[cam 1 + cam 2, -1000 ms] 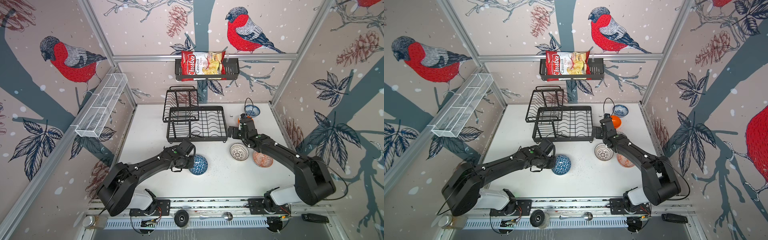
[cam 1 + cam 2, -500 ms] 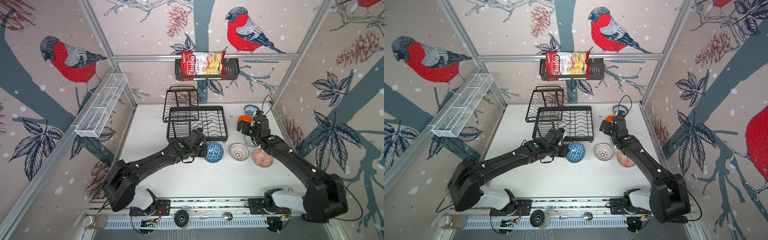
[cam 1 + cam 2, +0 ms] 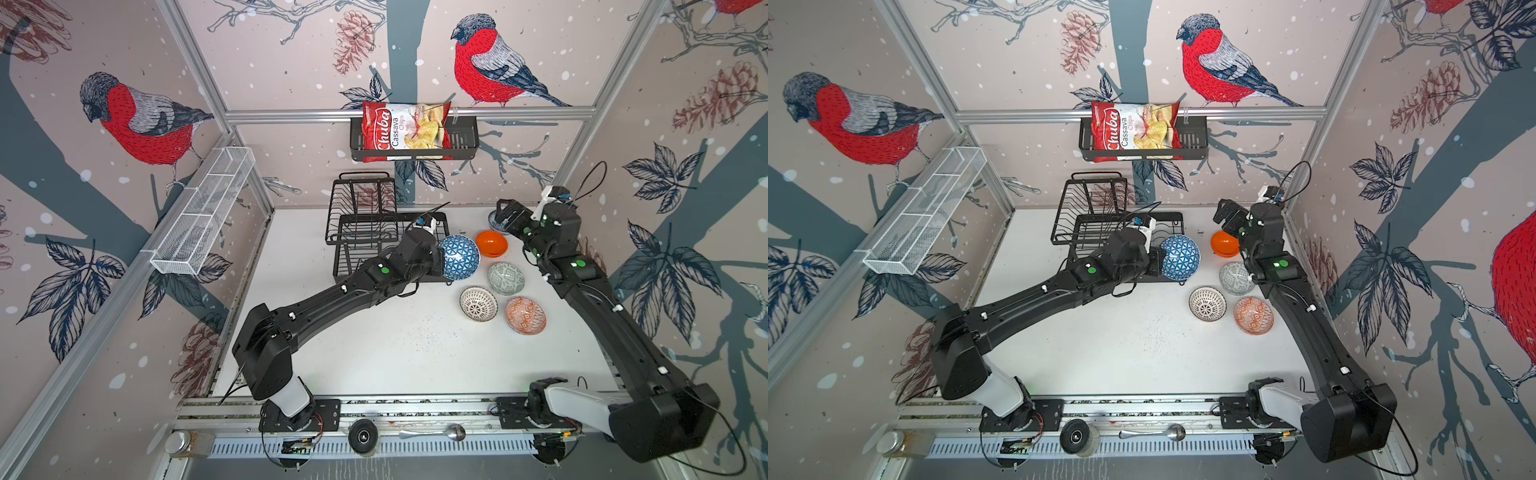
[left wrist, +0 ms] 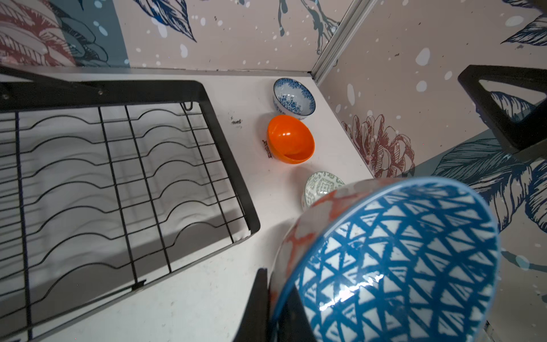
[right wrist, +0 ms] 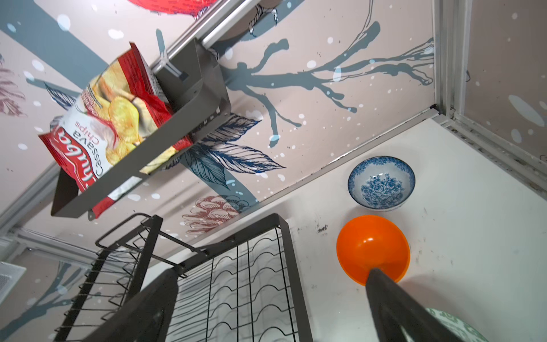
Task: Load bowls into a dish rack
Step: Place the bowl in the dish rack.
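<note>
Clock directions here take the back wall as 12, looking down on the bench.

The left tool is clenched on the rim of the blue triangle bowl and has it up off the bench, tipped so the inside faces up in both top views. The bowl hangs right at the 4 o'clock corner of the dish rack. From the left wrist view it looks just outside the lower tier's frame rather than over the wavy wires, but I can't tell whether it's touching the frame.

The rack itself stands at about 12 on the bench, with the raised upper basket on its 10 o'clock side.

The right tool is released, jaws spread wide with nothing in them. It hovers up at about 2 o'clock, over the blue-flower bowl in the back corner.

The other bowls sit upright on the bench in a loose cluster from 2 to 3 o'clock:
- The plain orange bowl is just at 6 of the flower one.
- The grey-green bowl comes next.
- The white lattice bowl and the red-orange bowl sit side by side, nearest the front.

A chips bag sits in the black shelf basket on the back wall.
</note>
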Controlling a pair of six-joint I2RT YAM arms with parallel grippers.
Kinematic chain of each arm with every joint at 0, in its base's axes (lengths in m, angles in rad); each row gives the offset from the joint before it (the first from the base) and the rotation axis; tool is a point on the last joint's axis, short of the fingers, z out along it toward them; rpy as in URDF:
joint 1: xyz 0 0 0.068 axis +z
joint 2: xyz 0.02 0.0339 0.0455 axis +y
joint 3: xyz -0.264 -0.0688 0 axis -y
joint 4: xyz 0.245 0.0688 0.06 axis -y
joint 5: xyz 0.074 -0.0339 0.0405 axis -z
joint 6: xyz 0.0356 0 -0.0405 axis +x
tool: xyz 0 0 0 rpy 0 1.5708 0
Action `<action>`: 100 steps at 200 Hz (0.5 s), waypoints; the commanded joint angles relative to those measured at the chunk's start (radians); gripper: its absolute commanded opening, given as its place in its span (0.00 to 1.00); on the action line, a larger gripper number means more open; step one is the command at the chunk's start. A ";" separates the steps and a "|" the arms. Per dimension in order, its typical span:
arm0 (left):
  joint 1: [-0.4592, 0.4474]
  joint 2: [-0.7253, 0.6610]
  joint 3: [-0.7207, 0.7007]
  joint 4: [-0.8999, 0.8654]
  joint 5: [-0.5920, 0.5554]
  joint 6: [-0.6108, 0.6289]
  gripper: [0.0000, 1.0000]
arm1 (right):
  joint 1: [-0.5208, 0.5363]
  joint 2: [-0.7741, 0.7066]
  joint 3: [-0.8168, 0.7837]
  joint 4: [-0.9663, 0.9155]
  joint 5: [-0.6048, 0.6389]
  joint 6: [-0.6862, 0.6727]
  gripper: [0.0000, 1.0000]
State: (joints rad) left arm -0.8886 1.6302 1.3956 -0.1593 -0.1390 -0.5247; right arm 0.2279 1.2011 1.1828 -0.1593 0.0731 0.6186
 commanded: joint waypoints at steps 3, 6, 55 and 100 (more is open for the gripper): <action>-0.014 0.036 0.052 0.155 -0.142 0.057 0.00 | -0.019 0.027 0.048 -0.018 -0.106 0.086 1.00; -0.015 0.043 0.056 0.167 -0.157 0.063 0.00 | -0.019 0.029 0.053 -0.015 -0.111 0.091 1.00; -0.022 0.163 0.156 0.341 -0.442 0.205 0.00 | -0.009 0.001 0.054 0.073 -0.188 0.213 1.00; -0.025 0.311 0.242 0.572 -0.680 0.420 0.00 | 0.052 -0.044 0.013 0.132 -0.188 0.305 1.00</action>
State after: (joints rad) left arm -0.9115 1.8885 1.6020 0.1841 -0.6456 -0.2573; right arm 0.2520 1.1751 1.2091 -0.0990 -0.1040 0.8455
